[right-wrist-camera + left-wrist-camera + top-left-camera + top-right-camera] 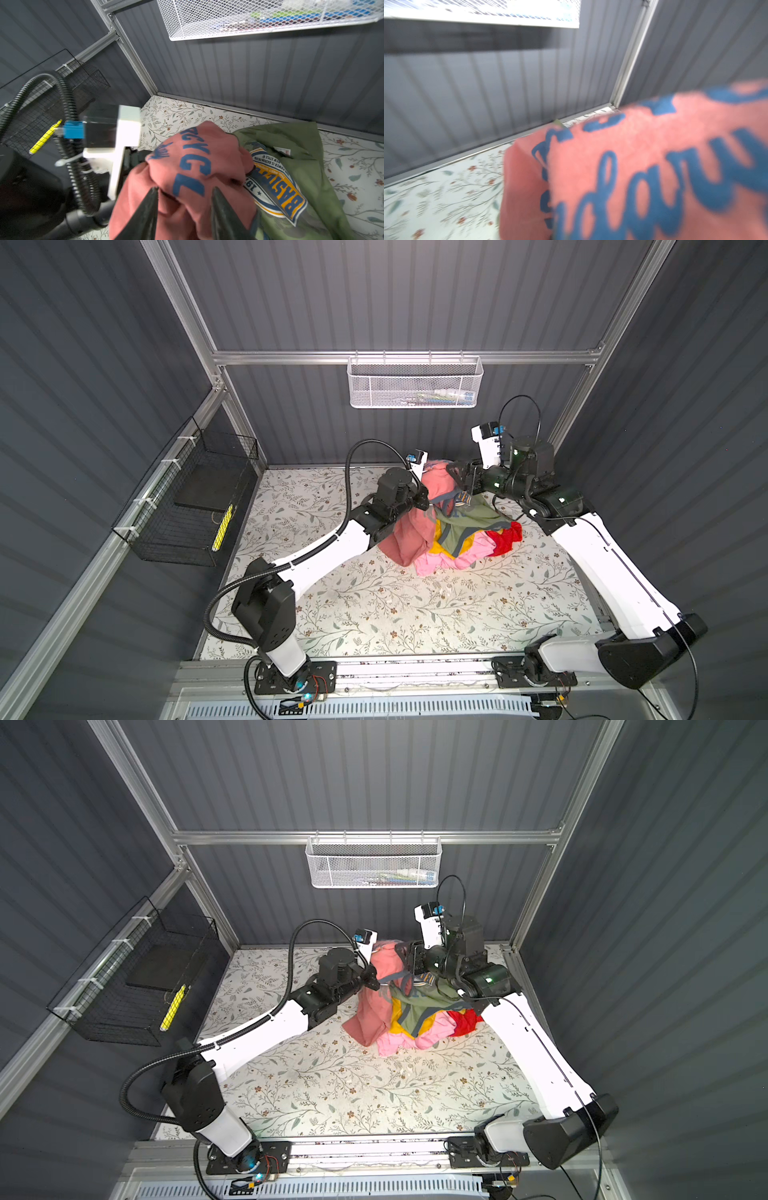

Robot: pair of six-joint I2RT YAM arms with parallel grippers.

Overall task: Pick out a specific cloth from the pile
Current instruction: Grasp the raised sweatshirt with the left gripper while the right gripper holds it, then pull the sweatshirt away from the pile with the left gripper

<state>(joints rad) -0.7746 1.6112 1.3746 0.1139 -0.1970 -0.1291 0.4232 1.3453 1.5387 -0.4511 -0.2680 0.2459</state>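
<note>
The cloth (411,531) (368,1019) is a salmon-pink T-shirt with blue lettering, raised at the pile's left side and hanging down to the table. My left gripper (420,499) (372,979) is buried in its upper fold and shut on it. In the left wrist view the cloth (633,166) fills the foreground and hides the jaws. My right gripper (185,197) (457,477) stands open, its dark fingers (152,203) apart with a bulge of the cloth (187,166) between them. The pile (469,531) (424,1013) of olive, yellow, light pink and red garments lies just right of the cloth.
An olive T-shirt (301,145) with a badge graphic lies beside the right gripper. A white mesh basket (415,383) hangs on the back wall. A black wire basket (195,506) hangs on the left wall. The floral table cover (374,605) stretches toward the front.
</note>
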